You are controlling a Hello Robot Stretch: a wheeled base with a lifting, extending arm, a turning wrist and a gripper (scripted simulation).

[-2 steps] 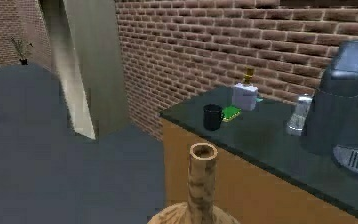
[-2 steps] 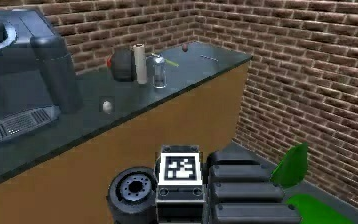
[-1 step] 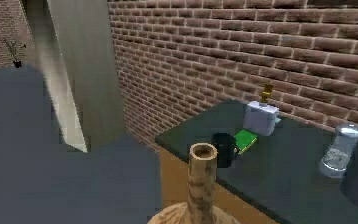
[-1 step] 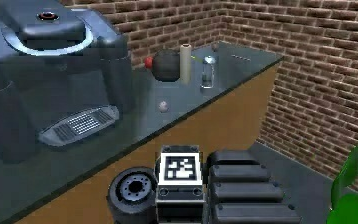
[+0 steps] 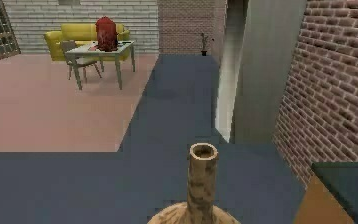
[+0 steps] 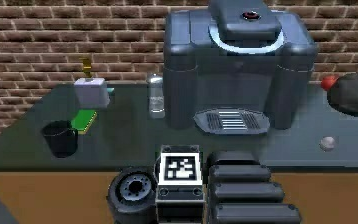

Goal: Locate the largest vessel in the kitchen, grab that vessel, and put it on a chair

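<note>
Speckled tan vase (image 5: 201, 182) at the forward view's bottom; gripper (image 6: 133, 193) by dark countertop (image 6: 117, 150) — cannot tell whether it holds anything.

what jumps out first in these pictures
A tan speckled vase rises at the forward view's bottom middle, its open neck close to the camera. In the arm side view, a big dark grey coffee machine stands on the counter against a brick wall. Far off at the forward view's upper left, a yellow sofa sits behind a small table.
</note>
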